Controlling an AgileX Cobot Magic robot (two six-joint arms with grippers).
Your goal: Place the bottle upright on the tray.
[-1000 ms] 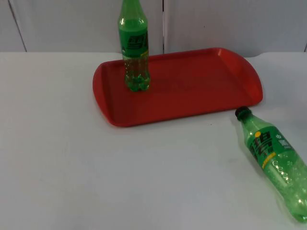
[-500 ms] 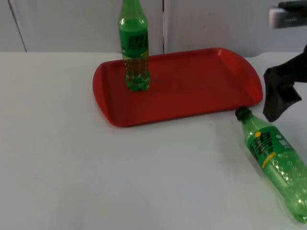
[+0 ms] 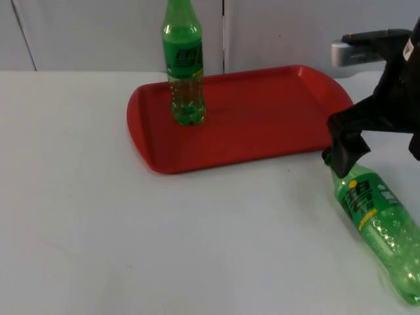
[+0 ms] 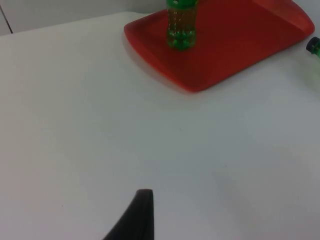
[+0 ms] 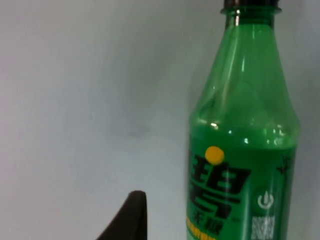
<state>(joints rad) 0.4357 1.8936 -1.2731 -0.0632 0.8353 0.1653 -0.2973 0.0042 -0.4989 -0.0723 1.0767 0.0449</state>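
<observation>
The black right end effector (image 3: 346, 152) reaches in from the upper right, angled down and forward low over the bench; the black left arm waits, one fingertip (image 4: 135, 220) showing in its wrist view.

A robot test bench in a lab: a bare white table top (image 3: 131, 249) ends at a plain grey partition wall (image 3: 85, 33).

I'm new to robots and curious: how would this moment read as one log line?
right gripper: over neck of lying bottle | left gripper: waiting above table | upright bottle: on tray
</observation>
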